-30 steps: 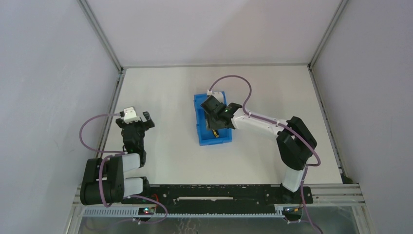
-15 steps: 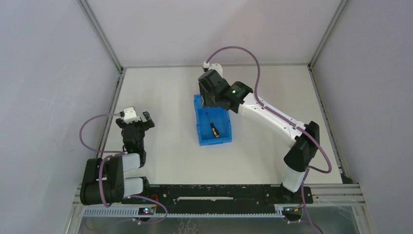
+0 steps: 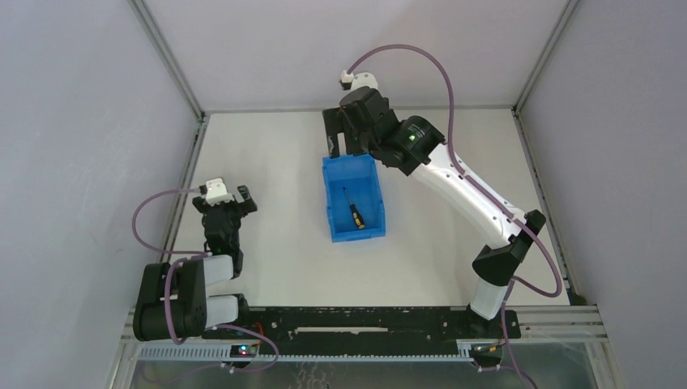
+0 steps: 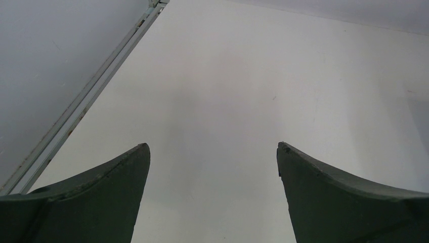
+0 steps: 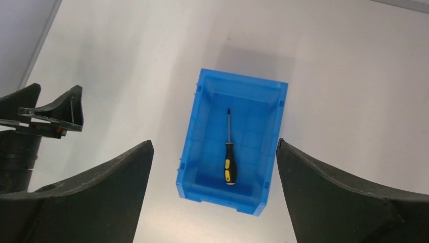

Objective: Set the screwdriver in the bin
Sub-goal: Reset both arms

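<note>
From above, your right pincer (image 3: 339, 147) hangs spread wide, holding nothing, over the far end of the bin (image 3: 331, 203). The screwdriver (image 3: 354, 209) lies flat on the bin's floor, handle toward the near end. Your left pincer (image 3: 221, 195) sits well apart at the left of the bench (image 3: 275, 154), also spread. In your left wrist view, the fingers (image 4: 101, 202) stand parted above the bench. In your right wrist view, you look down between parted fingers (image 5: 111, 192) at the bin with the screwdriver inside.
</note>
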Robot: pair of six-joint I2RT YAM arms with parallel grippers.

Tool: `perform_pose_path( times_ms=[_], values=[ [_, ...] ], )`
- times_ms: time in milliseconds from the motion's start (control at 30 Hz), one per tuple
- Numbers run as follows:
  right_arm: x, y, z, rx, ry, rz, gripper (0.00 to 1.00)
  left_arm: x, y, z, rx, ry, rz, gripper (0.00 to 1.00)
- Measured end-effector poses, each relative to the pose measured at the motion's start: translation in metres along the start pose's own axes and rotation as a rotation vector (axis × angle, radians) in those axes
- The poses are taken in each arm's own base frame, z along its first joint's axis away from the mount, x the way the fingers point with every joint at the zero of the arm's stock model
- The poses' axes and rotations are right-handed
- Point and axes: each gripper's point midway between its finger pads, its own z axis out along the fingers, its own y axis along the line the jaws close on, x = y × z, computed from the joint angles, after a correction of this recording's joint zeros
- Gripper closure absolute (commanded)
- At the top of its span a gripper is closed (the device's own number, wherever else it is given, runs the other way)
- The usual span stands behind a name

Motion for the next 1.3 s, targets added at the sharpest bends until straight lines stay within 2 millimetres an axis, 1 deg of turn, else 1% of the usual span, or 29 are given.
perform_pose_path(
  times_ms=[100,200,233,300,400,467,600,733,800,900,1033,1133,1300],
  values=[
    [0.000,-0.006,0.000,0.012,0.006,-0.018,0.00,0.000,0.000,0.000,0.000,0.000,0.000,0.00],
    [0.000,-0.018,0.002,0.022,0.015,-0.021,0.01,0.000,0.000,0.000,0.000,0.000,0.000,0.00],
    [0.000,-0.025,0.002,0.029,0.017,-0.021,0.00,0.000,0.000,0.000,0.000,0.000,0.000,0.00],
    [0.000,-0.046,0.001,0.053,0.023,-0.012,0.00,0.000,0.000,0.000,0.000,0.000,0.000,0.00],
    [0.000,-0.086,-0.004,0.108,0.026,0.015,0.00,0.000,0.000,0.000,0.000,0.000,0.000,0.00],
    [-0.002,-0.115,-0.010,0.150,0.017,0.037,0.00,0.000,0.000,0.000,0.000,0.000,0.000,0.00],
    [-0.005,-0.164,-0.026,0.223,-0.003,0.072,0.00,0.000,0.000,0.000,0.000,0.000,0.000,0.00],
    [-0.009,-0.202,-0.041,0.270,-0.023,0.094,0.01,0.000,0.000,0.000,0.000,0.000,0.000,0.00],
    [-0.010,-0.218,-0.045,0.290,-0.031,0.102,0.00,0.000,0.000,0.000,0.000,0.000,0.000,0.00],
    [-0.009,-0.242,-0.050,0.320,-0.037,0.114,0.00,0.000,0.000,0.000,0.000,0.000,0.000,0.00],
    [-0.001,-0.273,-0.051,0.358,-0.018,0.123,0.01,0.000,0.000,0.000,0.000,0.000,0.000,0.00],
    [0.007,-0.287,-0.049,0.364,0.004,0.128,0.00,0.000,0.000,0.000,0.000,0.000,0.000,0.00],
    [0.018,-0.298,-0.046,0.360,0.028,0.134,0.00,0.000,0.000,0.000,0.000,0.000,0.000,0.00]
  ],
)
